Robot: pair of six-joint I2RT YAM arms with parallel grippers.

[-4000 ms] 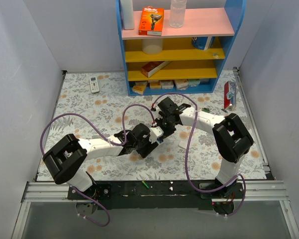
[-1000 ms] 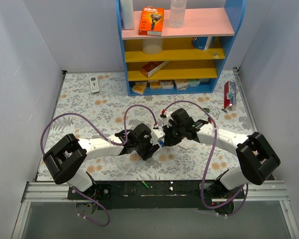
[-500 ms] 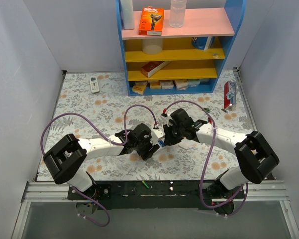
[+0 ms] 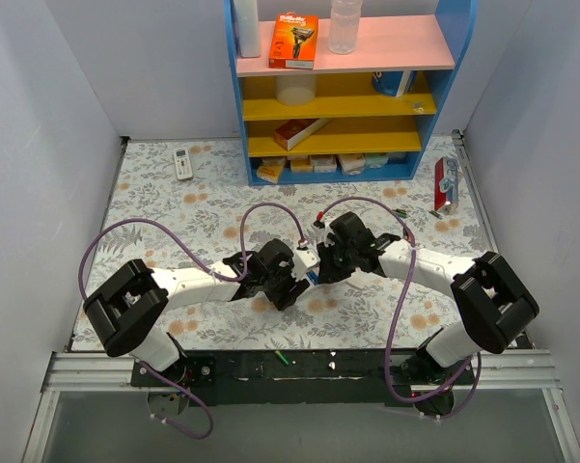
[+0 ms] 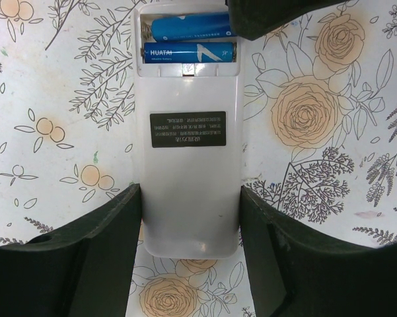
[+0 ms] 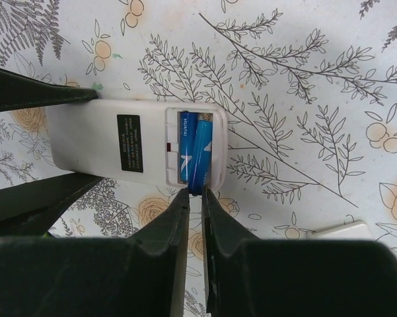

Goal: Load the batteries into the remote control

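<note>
At desk [image 4: 174, 212] centre: remote control [image 5: 188, 132], back up, left jaws clamping its long sides. Wrist views alone reveal two blue batteries [image 5: 189, 52] in its recess, right jaws pinching the outer battery [image 6: 199, 155] by its end.

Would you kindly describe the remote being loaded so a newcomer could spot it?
From the blue shelf, come forward to where both arms meet. The remote lies there face down with two blue batteries in its open recess; the other remote, beside the shelf, lies face up.
</note>
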